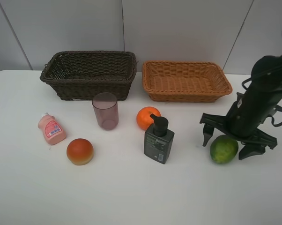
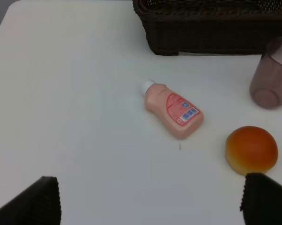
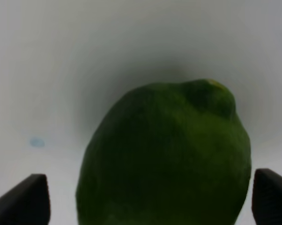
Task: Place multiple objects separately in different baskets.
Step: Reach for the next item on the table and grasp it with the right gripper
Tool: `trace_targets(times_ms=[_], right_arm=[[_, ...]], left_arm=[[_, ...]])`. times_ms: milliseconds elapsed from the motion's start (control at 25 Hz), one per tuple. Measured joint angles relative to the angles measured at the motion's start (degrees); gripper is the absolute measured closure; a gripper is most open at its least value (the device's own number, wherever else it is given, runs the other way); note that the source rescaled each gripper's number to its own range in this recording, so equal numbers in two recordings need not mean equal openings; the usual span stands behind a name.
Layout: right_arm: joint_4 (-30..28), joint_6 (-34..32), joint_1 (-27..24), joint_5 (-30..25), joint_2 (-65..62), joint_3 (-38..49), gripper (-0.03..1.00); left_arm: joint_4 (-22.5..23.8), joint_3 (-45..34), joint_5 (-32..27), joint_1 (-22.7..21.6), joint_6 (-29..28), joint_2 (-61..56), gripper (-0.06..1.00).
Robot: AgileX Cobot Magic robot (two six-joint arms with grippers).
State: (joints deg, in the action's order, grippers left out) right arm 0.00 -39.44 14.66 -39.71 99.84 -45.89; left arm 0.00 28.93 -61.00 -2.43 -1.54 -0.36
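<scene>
green round fruit [image 1: 224,149] [image 3: 169,159]: rests on the white table [image 1: 131,201] near its right edge, outside both baskets. right gripper [image 1: 225,147] [image 3: 148,199]: lowered over the fruit, fingers spread wide with one on each side of it, not clamped; whether either pad touches the skin cannot be told.

dark grey pump bottle [image 1: 159,139]: upright near the table's middle. orange [image 1: 147,117]: just behind it, apparently touching. translucent purple cup [image 1: 105,110] [image 2: 271,75]: upright, in front of the dark brown basket [image 1: 94,91] [image 2: 211,37]. red-orange bun [image 1: 80,151] [image 2: 251,149]: closer to the front edge than the cup. pink squat bottle [image 1: 51,128] [image 2: 174,109]: lying on its side toward the left edge, white cap pointing to the far edge.

the dark brown basket and the light orange-tan basket [image 1: 188,96]: side by side along the far edge, close but apart.

left gripper [image 2: 150,201]: held above the table on the left side, fingers fully apart, holding nothing; the bun lies well below the gripper.
</scene>
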Motion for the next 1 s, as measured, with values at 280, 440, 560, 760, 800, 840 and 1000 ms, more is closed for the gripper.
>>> trace_targets(times_ms=[280, 440, 560, 760, 800, 840, 1000], right_arm=[[-0.6, 0.0, 0.0, 1.2, 3.1, 0.0, 0.07], [-0.6, 0.0, 0.0, 2.0, 3.1, 0.0, 0.07], [-0.6, 0.1, 0.0, 2.4, 3.1, 0.0, 0.07], [-1.0, 0.2, 0.0, 2.4, 3.1, 0.0, 0.26], [-1.2, 0.2, 0.0, 2.4, 3.1, 0.0, 0.36], [-1.4, 0.2, 0.0, 2.4, 3.1, 0.0, 0.48], [-1.4, 0.9, 0.0, 2.5, 3.1, 0.0, 0.47]], left_arm=[[0.0, 0.0, 0.0, 0.0, 0.0, 0.0, -0.05], [0.0, 0.0, 0.0, 0.0, 0.0, 0.0, -0.05], [0.0, 0.0, 0.0, 0.0, 0.0, 0.0, -0.05], [0.0, 0.0, 0.0, 0.0, 0.0, 0.0, -0.05], [0.0, 0.0, 0.0, 0.0, 0.0, 0.0, -0.05], [0.0, 0.0, 0.0, 0.0, 0.0, 0.0, -0.05], [0.0, 0.0, 0.0, 0.0, 0.0, 0.0, -0.05]])
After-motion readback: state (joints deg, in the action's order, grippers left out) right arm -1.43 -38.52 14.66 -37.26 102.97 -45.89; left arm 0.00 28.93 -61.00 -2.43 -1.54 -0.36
